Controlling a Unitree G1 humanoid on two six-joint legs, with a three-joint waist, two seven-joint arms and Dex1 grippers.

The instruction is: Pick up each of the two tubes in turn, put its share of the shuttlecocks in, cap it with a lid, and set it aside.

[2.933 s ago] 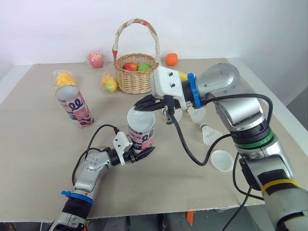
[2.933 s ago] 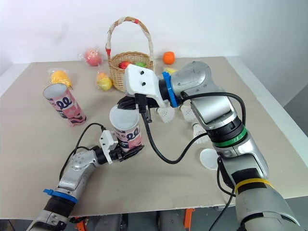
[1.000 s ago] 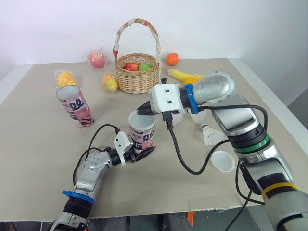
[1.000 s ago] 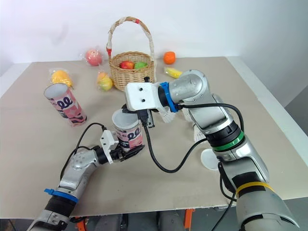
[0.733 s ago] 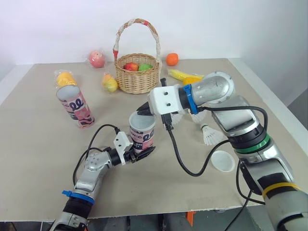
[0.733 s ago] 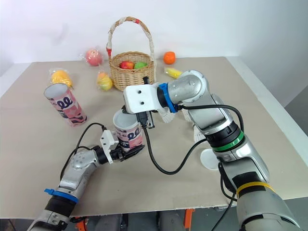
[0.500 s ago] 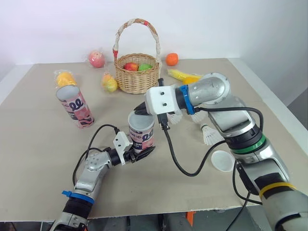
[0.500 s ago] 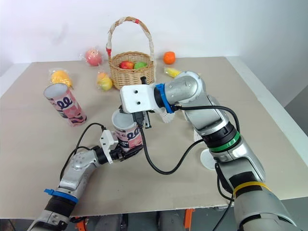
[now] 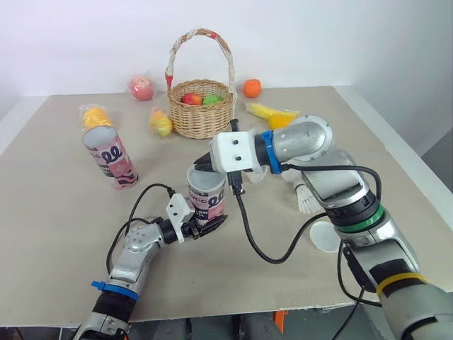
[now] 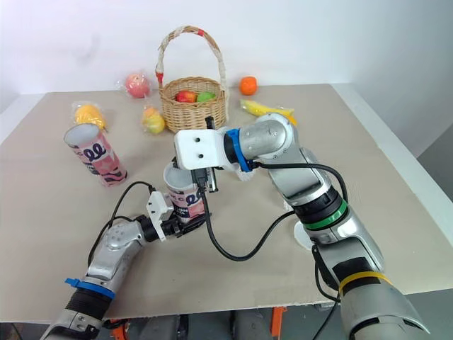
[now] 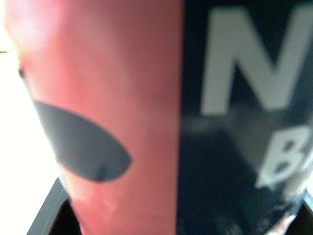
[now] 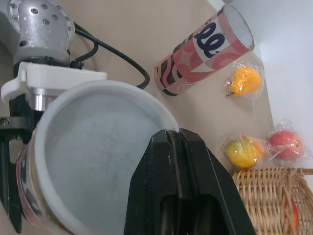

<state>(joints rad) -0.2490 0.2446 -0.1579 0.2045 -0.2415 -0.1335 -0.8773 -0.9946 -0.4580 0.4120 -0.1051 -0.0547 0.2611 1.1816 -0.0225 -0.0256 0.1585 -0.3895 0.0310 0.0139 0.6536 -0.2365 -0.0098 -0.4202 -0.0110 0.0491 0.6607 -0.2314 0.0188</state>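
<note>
The second tube (image 9: 110, 157) stands toward the left edge of the tabletop (image 9: 56, 212), its mouth open and uncapped; what it holds cannot be told. Nearer the front edge, about mid-width, the left pincer (image 9: 205, 225) is clamped around the lower part of the first tube (image 9: 208, 202) and holds it upright, just above or on the surface. The left wrist view shows the tube's pink and black print right against the camera.

A white lid (image 12: 98, 147) sits across this tube's mouth. The right pincer (image 12: 172, 136) hangs over it with its two fingers pressed together, nothing between them, tips resting on the lid's rim on the side toward the basket (image 9: 202, 108).

To the right, loose shuttlecocks (image 9: 306, 200) lie by the right arm, and a spare lid (image 9: 322, 239) lies closer to the front right corner.

The step in hand looks like capping the first tube. The lid appears seated, though whether it is snapped home all round cannot be told. The next move likely calls for a firm downward press around the rim while the left pincer steadies the tube, then lifting the right pincer clear so the tube can be set aside.
</note>
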